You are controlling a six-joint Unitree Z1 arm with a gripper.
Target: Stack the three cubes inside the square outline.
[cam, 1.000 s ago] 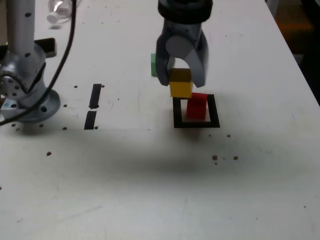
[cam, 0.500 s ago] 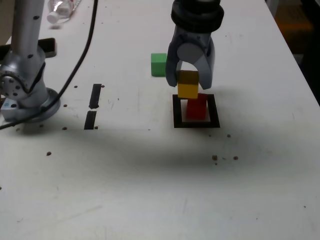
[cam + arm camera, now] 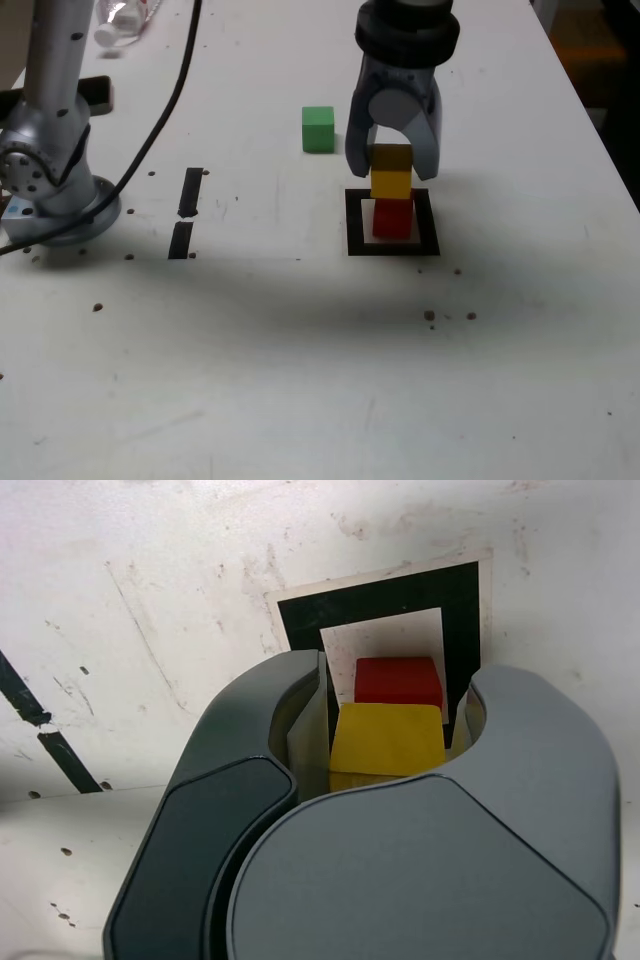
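The red cube (image 3: 393, 219) sits inside the black square outline (image 3: 355, 222) on the white table. Right above it is the yellow cube (image 3: 391, 172), held between the jaws of my gripper (image 3: 392, 165), its underside at or just over the red cube's top; contact between them cannot be told. The wrist view shows the yellow cube (image 3: 388, 740) clamped between the grey fingers (image 3: 260, 720), with the red cube (image 3: 399, 681) and the square outline (image 3: 462, 590) beyond it. The green cube (image 3: 318, 129) stands alone on the table, behind and to the exterior view's left of the outline.
Two short black tape strips (image 3: 186, 211) lie to the exterior view's left of the outline. The arm's metal base (image 3: 52, 195) with its cable stands at the far left. A clear plastic bottle (image 3: 122, 19) lies at the back left. The table's right edge runs near the far right.
My gripper has carried the yellow cube to the exterior view's right and down, from beside the red cube to directly over it. The green cube is now fully uncovered.
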